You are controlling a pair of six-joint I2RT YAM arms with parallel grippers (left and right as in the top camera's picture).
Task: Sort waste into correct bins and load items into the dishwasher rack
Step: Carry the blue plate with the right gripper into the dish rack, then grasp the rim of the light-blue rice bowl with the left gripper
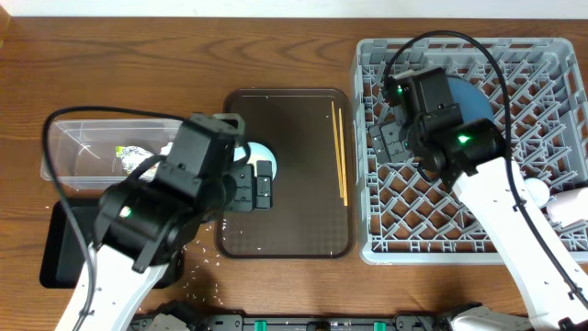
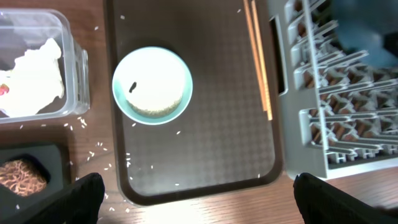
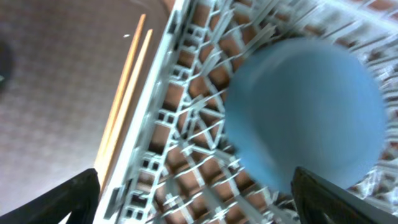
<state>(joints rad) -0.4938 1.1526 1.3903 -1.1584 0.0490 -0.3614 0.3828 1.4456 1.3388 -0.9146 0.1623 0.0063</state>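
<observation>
A light blue bowl (image 2: 152, 84) holding white rice and a small dark food piece (image 2: 132, 87) sits on the brown serving tray (image 2: 205, 149). It is partly hidden under my left arm in the overhead view (image 1: 263, 152). My left gripper (image 2: 199, 202) (image 1: 265, 182) is open and empty above the tray, near the bowl. The wooden chopsticks (image 1: 340, 152) (image 2: 258, 56) (image 3: 124, 99) lie along the tray's right side. The blue plate (image 1: 470, 97) (image 3: 305, 112) stands in the grey dishwasher rack (image 1: 478, 216) (image 3: 180, 149). My right gripper (image 1: 386, 140) (image 3: 199, 202) is open and empty over the rack's left part.
The clear tub (image 1: 69, 147) (image 2: 78, 68) holds the wrapper and white paper (image 2: 37, 78). The black tray (image 1: 57, 248) (image 2: 37, 152) holds brown food (image 2: 22, 175). Rice grains (image 2: 93, 149) are scattered on the table. Two small cups (image 1: 551, 200) sit at the rack's right side.
</observation>
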